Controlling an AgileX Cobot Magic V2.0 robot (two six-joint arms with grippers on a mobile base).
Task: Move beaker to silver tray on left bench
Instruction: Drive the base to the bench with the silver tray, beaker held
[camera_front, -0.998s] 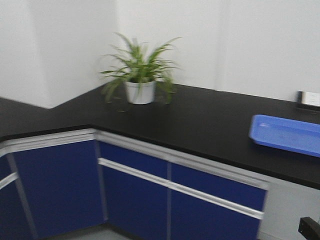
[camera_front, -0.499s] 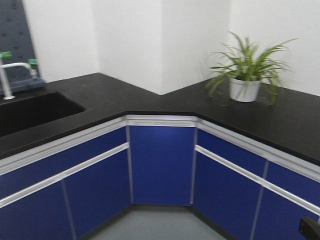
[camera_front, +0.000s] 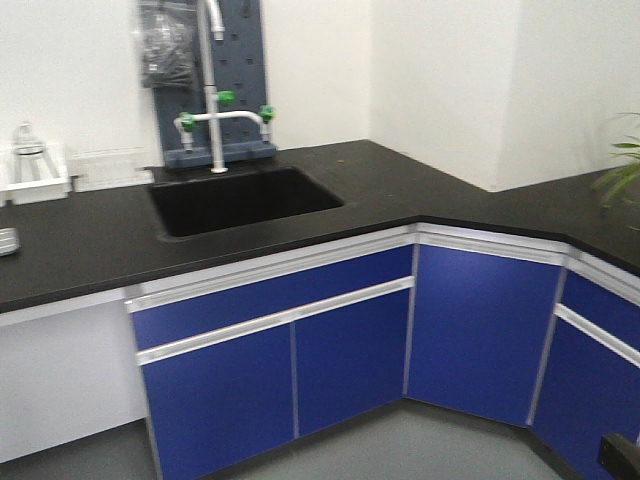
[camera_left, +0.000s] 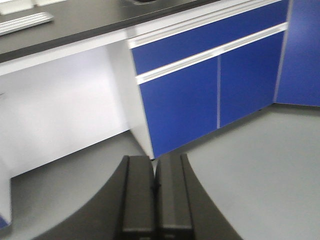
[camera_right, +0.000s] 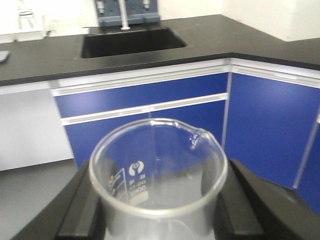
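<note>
My right gripper (camera_right: 159, 192) is shut on the beaker (camera_right: 157, 170), a clear glass cylinder with a spout and white printed marks, held upright between the black fingers (camera_right: 82, 200) above the floor. The left bench (camera_front: 90, 250) is a long black worktop ahead, also in the right wrist view (camera_right: 45, 57). Only an end of the silver tray (camera_front: 6, 241) shows at the far left edge; it also shows in the left wrist view (camera_left: 25, 21) and the right wrist view (camera_right: 2, 55). My left gripper (camera_left: 155, 162) is shut and empty, over the grey floor.
A black sink (camera_front: 245, 200) with a white tap (camera_front: 215, 115) is set in the bench. A white bin (camera_front: 35, 180) holding glassware stands at the back left. Blue cabinet doors (camera_front: 280, 340) run below. Plant leaves (camera_front: 625, 175) show at the right edge.
The front view has swung left: the plant and the blue tray have slid out to the right, and the sink, tap and silver tray's end have come into view.
</note>
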